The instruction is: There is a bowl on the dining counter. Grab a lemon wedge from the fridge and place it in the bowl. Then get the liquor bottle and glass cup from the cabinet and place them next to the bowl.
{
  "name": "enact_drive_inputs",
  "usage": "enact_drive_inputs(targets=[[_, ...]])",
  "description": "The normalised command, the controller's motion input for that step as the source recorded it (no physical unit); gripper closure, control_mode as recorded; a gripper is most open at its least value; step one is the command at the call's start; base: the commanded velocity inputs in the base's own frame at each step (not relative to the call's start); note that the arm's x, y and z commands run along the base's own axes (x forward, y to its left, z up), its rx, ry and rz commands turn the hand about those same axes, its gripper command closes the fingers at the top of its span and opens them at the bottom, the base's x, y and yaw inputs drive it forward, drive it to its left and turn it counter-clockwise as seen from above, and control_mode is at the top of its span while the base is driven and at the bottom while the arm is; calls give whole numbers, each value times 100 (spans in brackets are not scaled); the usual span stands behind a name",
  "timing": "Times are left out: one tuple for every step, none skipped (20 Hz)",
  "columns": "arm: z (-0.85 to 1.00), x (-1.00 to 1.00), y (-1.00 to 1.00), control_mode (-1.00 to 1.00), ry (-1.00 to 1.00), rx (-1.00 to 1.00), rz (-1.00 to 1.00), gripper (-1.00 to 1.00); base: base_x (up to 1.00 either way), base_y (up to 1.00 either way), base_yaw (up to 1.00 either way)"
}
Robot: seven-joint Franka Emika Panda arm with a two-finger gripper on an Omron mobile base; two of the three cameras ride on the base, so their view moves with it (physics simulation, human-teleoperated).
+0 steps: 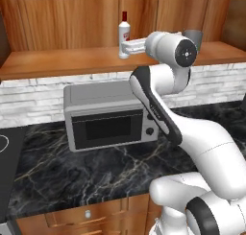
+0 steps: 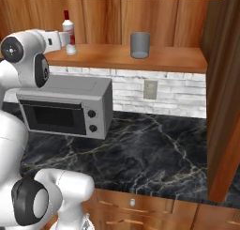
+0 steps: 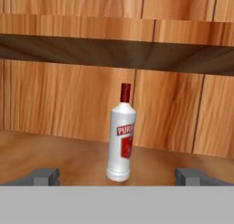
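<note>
The gripper (image 3: 117,176) stands spread wide, grasping nothing, its fingertips (image 3: 43,176) flanking the liquor bottle (image 3: 121,135) without touching; the bottle is whitish with a narrow neck, dark red cap and red label, upright on the cabinet (image 2: 178,60) shelf; the glass cup (image 2: 139,45), grey and straight-sided, stands well apart along that shelf, to the right of the microwave (image 1: 108,115).

The cabinet's plank shelf (image 2: 164,60) carries the liquor bottle (image 3: 121,135), upright toward its left, and the glass cup (image 2: 139,45), upright and well apart to the right. Below, the black marble desk (image 2: 154,149) bears a grey microwave (image 1: 108,115)
</note>
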Motion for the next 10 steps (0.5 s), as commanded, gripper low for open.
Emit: enact_drive_inputs(targets=[[0, 9, -4, -100, 0, 3, 0, -100, 0, 0, 0], [2, 21, 0, -100, 0, 3, -2, -100, 0, 0, 0], [9, 27, 0, -100, 0, 9, -2, -100, 0, 0, 0], [9, 29, 0, -100, 2, 11, -1, -100, 0, 0, 0], [2, 26, 0, -100, 1, 8, 0, -100, 0, 0, 0], [0, 13, 0, -100, 0, 3, 0, -100, 0, 0, 0], [0, 13, 0, -100, 0, 3, 0, -100, 0, 0, 0], [0, 13, 0, -100, 0, 3, 0, -100, 0, 0, 0], [0, 17, 0, -100, 0, 3, 0, -100, 0, 0, 0], [0, 18, 0, -100, 0, 4, 0, -100, 0, 0, 0]])
